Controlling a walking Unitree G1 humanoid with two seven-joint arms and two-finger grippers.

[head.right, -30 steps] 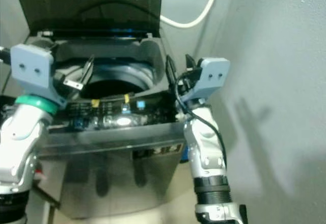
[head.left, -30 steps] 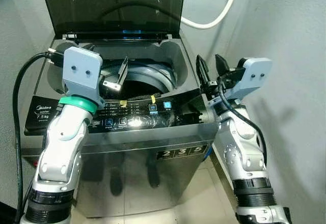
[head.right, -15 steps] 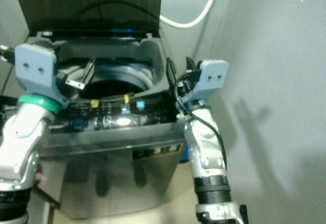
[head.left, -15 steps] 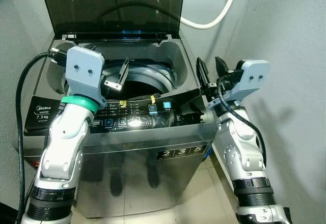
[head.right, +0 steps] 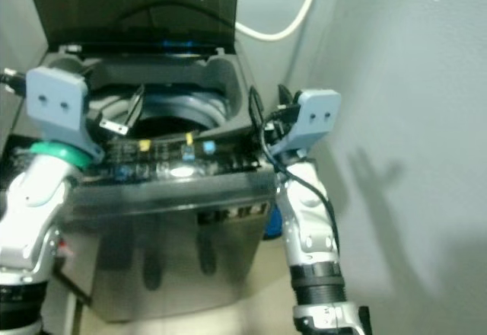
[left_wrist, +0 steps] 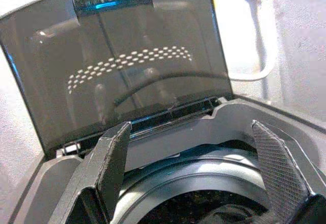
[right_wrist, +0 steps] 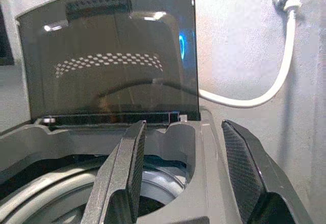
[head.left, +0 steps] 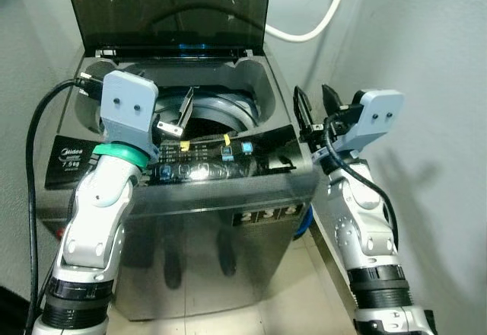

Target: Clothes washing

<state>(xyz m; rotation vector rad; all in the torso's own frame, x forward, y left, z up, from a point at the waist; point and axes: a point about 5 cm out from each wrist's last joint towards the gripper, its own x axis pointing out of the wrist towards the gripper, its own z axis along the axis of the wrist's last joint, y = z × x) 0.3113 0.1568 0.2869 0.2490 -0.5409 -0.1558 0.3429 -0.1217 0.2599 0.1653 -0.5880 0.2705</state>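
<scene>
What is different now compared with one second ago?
Almost nothing. The view shifted slightly because the camera moved. The left gripper is still open over the drum of the washing machine; the right gripper is still open beside it. The lid stays up.

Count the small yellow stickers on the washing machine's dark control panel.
2: one yellow sticker near the panel's middle, another yellow sticker further right, beside the blue square buttons. Glare may hide others.

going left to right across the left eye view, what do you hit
black cable → left tool over the washing machine → blue button on the control panel → right tool → grey wall
</scene>
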